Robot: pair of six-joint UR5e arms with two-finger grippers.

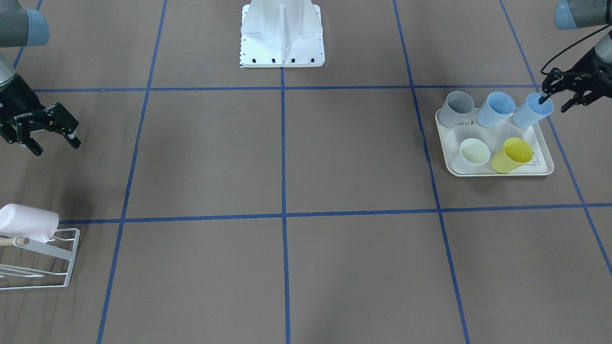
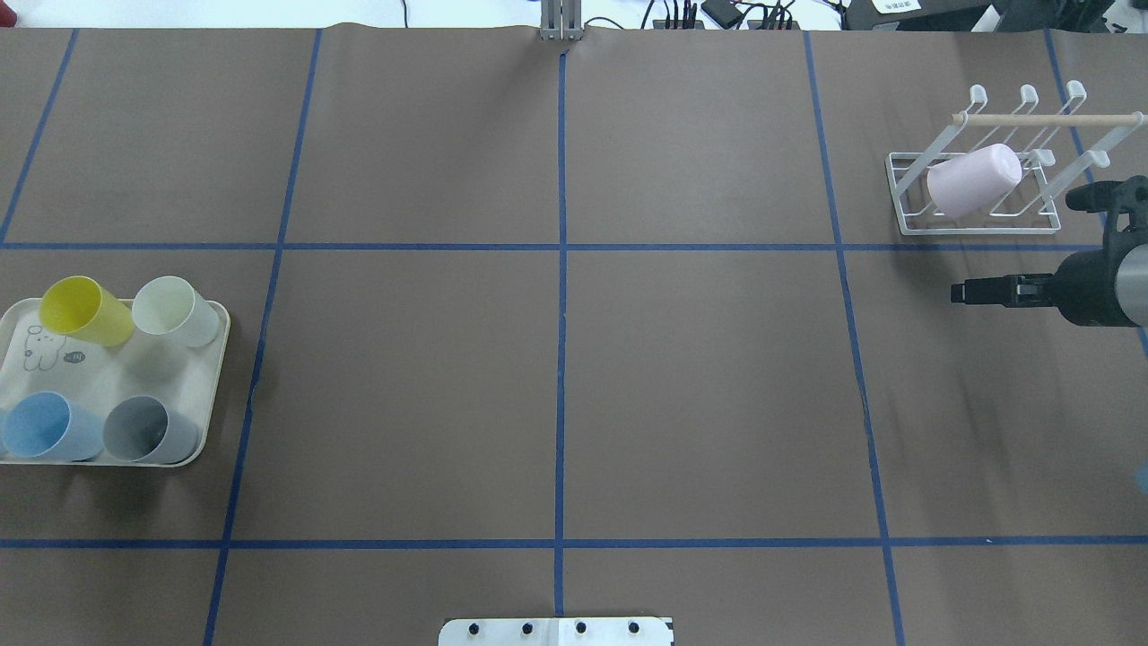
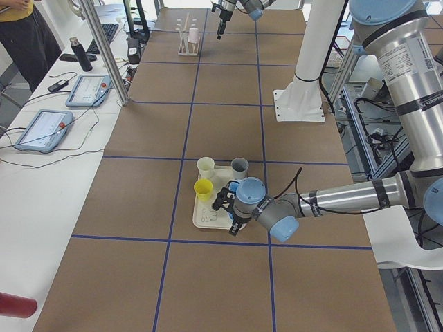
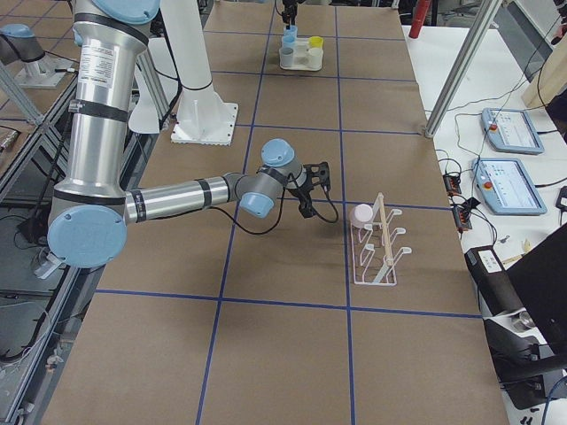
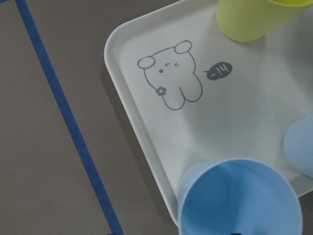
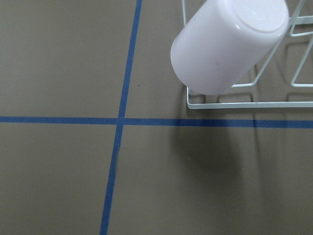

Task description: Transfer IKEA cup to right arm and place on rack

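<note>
Table (image 1: 334, 153): brown, blue tape grid (image 1: 283, 143). Tray (image 1: 502, 175): cream, dark line-drawn animal (image 5: 168, 81), dark speech bubble (image 5: 218, 71). On tray, front-facing view: grey cup (image 1: 456, 109) 11 o'clock; light blue cup (image 1: 495, 109) 12; second light blue cup (image 1: 531, 111) 1; pale cream cup (image 1: 475, 151) 7; yellow cup (image 1: 512, 155) 5. Rack (image 2: 982, 231): white wire; rod (image 2: 1049, 117): light wood; pink cup (image 2: 973, 179): pale, plain. Left gripper (image 1: 553, 104), right gripper (image 1: 57, 147): black.

tray (image 1: 497, 173) at the tabletop's (image 1: 287, 157) left end carries cups (image 1: 474, 151); rack (image 1: 57, 267) at the right end, far side, holds one cup (image 1: 28, 222) tilted on a prong.
</note>
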